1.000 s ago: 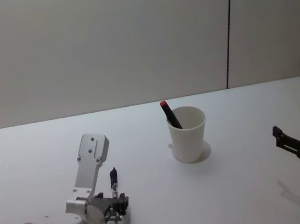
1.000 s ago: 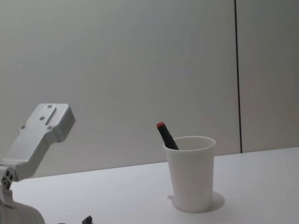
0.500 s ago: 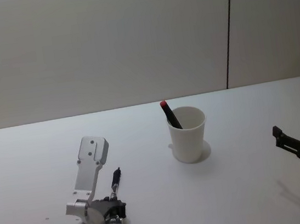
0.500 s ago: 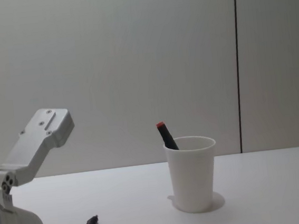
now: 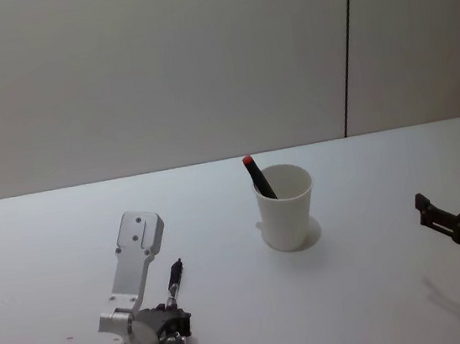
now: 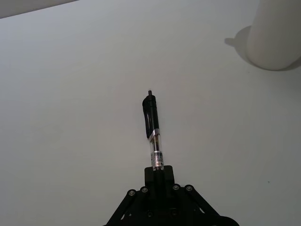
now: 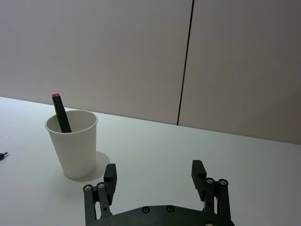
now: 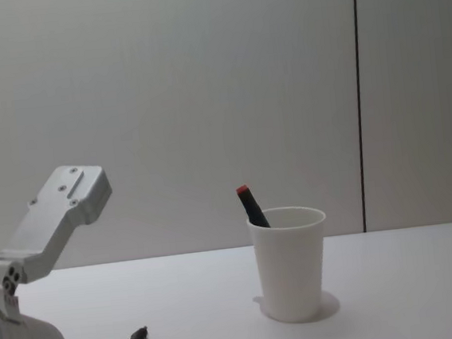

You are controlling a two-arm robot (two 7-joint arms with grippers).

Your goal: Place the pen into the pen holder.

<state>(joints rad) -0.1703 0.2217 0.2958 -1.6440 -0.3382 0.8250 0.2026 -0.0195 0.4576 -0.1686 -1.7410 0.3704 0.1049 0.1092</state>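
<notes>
Over smooth table [image 5: 356, 291], left hand [image 6: 158, 172] pinches slim clear-barrelled pen [image 6: 153, 127]; right hand [image 7: 154, 172] agape.

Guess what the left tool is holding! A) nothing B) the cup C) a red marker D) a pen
D: the left tool is shut on one end of the pen, apart from the cup; the right tool sits open, idle.
</notes>
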